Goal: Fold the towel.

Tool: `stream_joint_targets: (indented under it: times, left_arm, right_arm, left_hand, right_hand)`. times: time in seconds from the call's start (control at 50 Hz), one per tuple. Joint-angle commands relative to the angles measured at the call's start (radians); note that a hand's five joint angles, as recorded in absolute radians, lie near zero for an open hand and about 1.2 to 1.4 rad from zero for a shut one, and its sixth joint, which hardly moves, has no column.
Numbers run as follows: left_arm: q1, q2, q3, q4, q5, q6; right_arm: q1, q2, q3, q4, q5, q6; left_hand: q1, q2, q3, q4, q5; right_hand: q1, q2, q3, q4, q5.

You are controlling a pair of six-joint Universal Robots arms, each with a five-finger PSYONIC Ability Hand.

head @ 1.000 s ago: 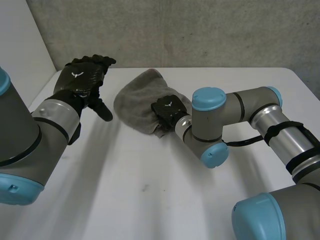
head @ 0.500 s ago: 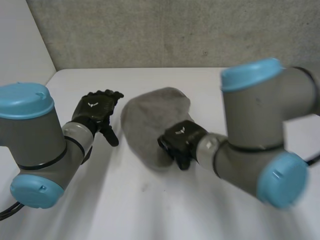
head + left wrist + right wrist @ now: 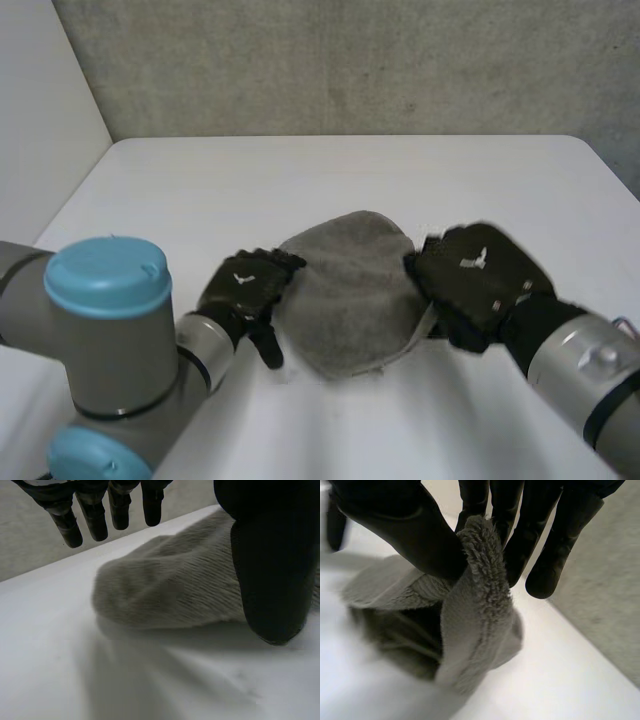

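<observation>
The grey towel lies bunched in a rounded heap on the white table, near its middle. My right hand is at the towel's right edge. In the right wrist view its thumb and fingers pinch a raised fold of the towel, so this hand is shut on it. My left hand is moving above the table at the towel's left edge, open. In the left wrist view its fingers hang straight above the towel, and the thumb points down beside the cloth.
A grey wall runs behind the table and a white panel stands at the left. My left arm's blue-capped joint sits low at the front left. My right forearm comes in from the front right.
The right hand has dragged the towel from the back of the table toward the front. The left hand has moved from the far left down to the towel's left edge.
</observation>
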Motion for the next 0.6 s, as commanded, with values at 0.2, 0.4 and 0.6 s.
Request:
stream_joint_targets:
  times: [0.2, 0.4, 0.6]
  left_arm:
    - [-0.105, -0.156, 0.123, 0.08, -0.008, -0.074]
    - [-0.127, -0.31, 0.289, 0.129, -0.011, -0.077]
    - [-0.104, 0.026, 0.256, 0.059, -0.104, -0.06]
  right_arm:
    - [-0.032, 0.015, 0.012, -0.1, 0.001, 0.144]
    - [-0.06, 0.002, 0.009, -0.12, 0.004, 0.149]
    - [-0.086, -0.057, -0.106, -0.103, 0.006, 0.136]
  left_hand:
    - [0.237, 0.242, 0.232, 0.232, 0.206]
    - [1.103, 1.108, 1.098, 1.099, 1.073]
    - [1.226, 1.231, 1.221, 1.221, 1.195]
  right_hand:
    - [0.062, 0.091, 0.078, 0.056, 0.054]
    - [0.062, 0.091, 0.078, 0.056, 0.054]
    - [0.062, 0.091, 0.078, 0.056, 0.054]
